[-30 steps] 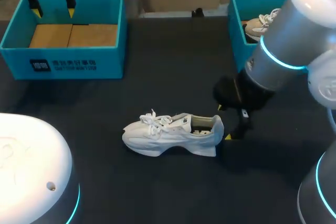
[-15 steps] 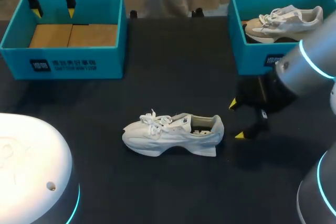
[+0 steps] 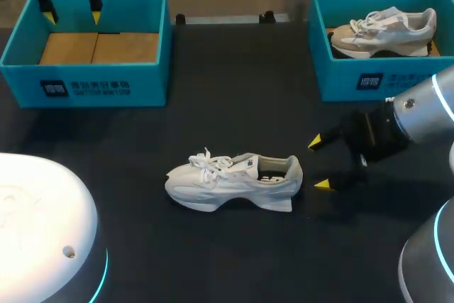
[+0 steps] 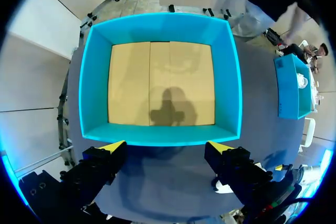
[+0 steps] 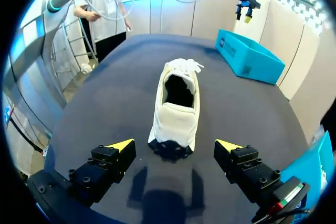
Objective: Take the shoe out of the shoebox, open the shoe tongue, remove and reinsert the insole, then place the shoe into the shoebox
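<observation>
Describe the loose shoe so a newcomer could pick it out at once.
In the middle of the black table, an all-white laced sneaker stands on its sole. Unlike the beige-and-white sneaker in the teal box, it lies outside any box.

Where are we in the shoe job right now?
Done: the white shoe lies out on the table. In hand: nothing; the open right gripper sits behind its heel, apart; the open left gripper hangs over the empty shoebox. Left: boxing the shoe; insole work cannot be judged.
</observation>
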`<state>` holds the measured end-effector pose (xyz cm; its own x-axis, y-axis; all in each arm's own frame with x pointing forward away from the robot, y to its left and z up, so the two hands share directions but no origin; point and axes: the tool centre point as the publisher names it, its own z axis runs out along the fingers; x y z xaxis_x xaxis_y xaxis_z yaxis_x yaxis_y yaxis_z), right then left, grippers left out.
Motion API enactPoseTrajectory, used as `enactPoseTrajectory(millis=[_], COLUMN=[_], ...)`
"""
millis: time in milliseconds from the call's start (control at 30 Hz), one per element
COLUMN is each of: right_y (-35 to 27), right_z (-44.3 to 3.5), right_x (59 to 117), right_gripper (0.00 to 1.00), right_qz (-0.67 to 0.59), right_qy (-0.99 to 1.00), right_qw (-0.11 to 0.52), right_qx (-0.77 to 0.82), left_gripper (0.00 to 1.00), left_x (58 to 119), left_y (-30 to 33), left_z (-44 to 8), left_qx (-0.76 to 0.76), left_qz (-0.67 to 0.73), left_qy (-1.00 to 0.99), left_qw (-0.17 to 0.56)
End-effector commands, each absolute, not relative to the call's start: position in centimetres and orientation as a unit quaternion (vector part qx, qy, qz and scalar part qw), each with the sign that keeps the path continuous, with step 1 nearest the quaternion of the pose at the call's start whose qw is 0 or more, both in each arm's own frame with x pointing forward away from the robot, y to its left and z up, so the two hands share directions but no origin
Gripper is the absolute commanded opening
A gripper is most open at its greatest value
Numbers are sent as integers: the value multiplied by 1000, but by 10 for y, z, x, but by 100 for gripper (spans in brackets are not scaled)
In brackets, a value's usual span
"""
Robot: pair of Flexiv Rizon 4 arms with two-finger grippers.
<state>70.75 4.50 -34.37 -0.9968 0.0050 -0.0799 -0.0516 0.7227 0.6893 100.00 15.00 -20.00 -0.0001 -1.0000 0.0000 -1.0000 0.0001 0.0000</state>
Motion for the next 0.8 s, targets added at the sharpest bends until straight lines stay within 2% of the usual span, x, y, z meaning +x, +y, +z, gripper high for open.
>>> enactPoseTrajectory(millis=[33, 800], right_y=[45, 46], right_z=[-345, -351], right_x=[707, 709], right_gripper=[100, 100], right_qz=[374, 376], right_qy=[927, 926], right_qw=[39, 39], right_qx=[-13, -4], left_gripper=[100, 100], left_x=[1000, 1000], left_y=[150, 150], left_z=[-200, -200], left_qx=[-707, -707], left_qz=[0, 0], left_qy=[707, 707], left_qw=[0, 0])
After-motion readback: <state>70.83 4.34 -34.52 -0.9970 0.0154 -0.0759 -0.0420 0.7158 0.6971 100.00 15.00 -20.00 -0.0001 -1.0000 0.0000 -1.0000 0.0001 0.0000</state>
